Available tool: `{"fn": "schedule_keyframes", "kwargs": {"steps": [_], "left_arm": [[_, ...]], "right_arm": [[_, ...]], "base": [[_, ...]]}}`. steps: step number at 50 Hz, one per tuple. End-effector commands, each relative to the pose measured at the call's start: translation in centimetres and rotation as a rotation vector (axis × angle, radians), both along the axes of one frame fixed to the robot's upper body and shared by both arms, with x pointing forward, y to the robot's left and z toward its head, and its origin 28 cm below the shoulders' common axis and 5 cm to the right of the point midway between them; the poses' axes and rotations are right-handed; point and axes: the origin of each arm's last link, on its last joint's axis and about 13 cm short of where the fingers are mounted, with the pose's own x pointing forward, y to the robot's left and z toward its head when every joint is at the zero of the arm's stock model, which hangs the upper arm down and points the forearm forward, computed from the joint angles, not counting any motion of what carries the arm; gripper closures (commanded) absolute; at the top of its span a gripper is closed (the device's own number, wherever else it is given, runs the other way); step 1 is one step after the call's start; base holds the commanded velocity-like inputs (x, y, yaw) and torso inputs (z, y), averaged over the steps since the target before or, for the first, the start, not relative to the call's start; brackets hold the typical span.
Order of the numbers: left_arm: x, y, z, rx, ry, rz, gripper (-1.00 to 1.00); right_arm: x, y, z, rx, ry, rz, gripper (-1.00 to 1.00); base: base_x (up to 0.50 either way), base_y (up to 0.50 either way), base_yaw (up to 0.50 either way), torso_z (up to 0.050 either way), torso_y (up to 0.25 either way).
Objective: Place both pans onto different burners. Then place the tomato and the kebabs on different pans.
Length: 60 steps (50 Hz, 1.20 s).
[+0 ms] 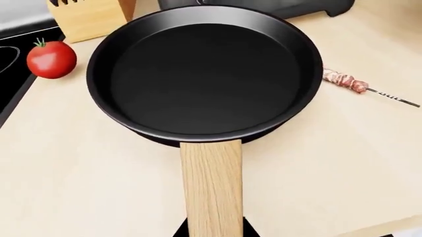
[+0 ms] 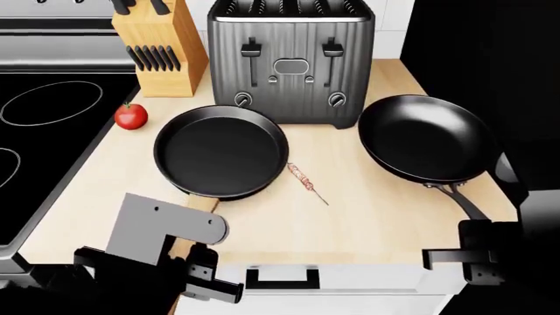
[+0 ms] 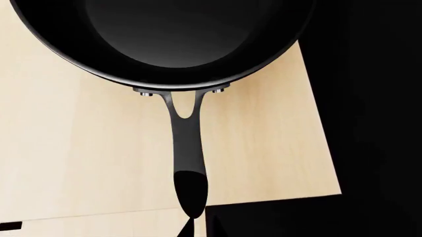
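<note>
Pale wooden bench point(image 2: 368, 216) carries everything. Left pincer point(image 1: 212, 232) sits at the wooden handle point(image 1: 211, 187) end, right pincer point(image 2: 477, 259) at the thin metal handle point(image 3: 187, 148); whether either pinches, I cannot tell. Both pans point(image 2: 221, 151) point(image 2: 427, 136) look rigid, probably front-heavy; best held on the handles. Tomato point(image 2: 130, 117) lies near the cooktop point(image 2: 52, 138), probably slippery; kebabs point(image 2: 305, 178) between the pans

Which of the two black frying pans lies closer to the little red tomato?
The straight-sided black pan with the light wooden handle, at the counter's middle. The small red tomato sits just beside its rim, while the slope-sided black pan with the thin dark metal handle lies far across the counter.
</note>
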Motion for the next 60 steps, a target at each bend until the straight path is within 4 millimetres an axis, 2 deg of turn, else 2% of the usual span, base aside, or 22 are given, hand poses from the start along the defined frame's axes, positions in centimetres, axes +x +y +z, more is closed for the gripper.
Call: {"fn": "schedule_keyframes", "kwargs": {"steps": [1, 19, 25, 34, 50, 60], "left_arm": [[-0.61, 0.02, 1.11, -0.055, -0.071, -0.029, 1.0], [-1.12, 0.09, 0.91, -0.12, -0.035, -0.025, 1.0], [-1.14, 0.04, 0.8, -0.116, -0.032, -0.025, 1.0], [-1.2, -0.05, 0.82, -0.116, -0.032, -0.027, 1.0], [-1.46, -0.14, 0.6, -0.121, -0.006, -0.017, 1.0], [-1.49, -0.1, 0.65, -0.123, -0.011, -0.018, 1.0]], "right_arm": [[-0.03, -0.21, 1.21, -0.01, -0.087, -0.015, 1.0], [-0.39, -0.34, 1.69, -0.014, -0.119, -0.048, 1.0], [-0.39, -0.23, 1.51, -0.076, -0.137, -0.016, 1.0], [-0.68, -0.22, 1.78, -0.049, -0.178, 0.052, 1.0], [-0.81, -0.17, 1.29, -0.033, -0.186, 0.067, 1.0], [-0.8, -0.09, 1.39, -0.048, -0.18, 0.076, 1.0]], "base": [[0.0, 0.0, 0.0, 0.0, 0.0], [0.0, 0.0, 0.0, 0.001, 0.005], [0.0, 0.0, 0.0, 0.002, 0.003], [0.0, 0.0, 0.0, 0.001, 0.002], [0.0, 0.0, 0.0, 0.001, 0.003], [-0.46, 0.0, 0.0, 0.001, 0.002]]}}
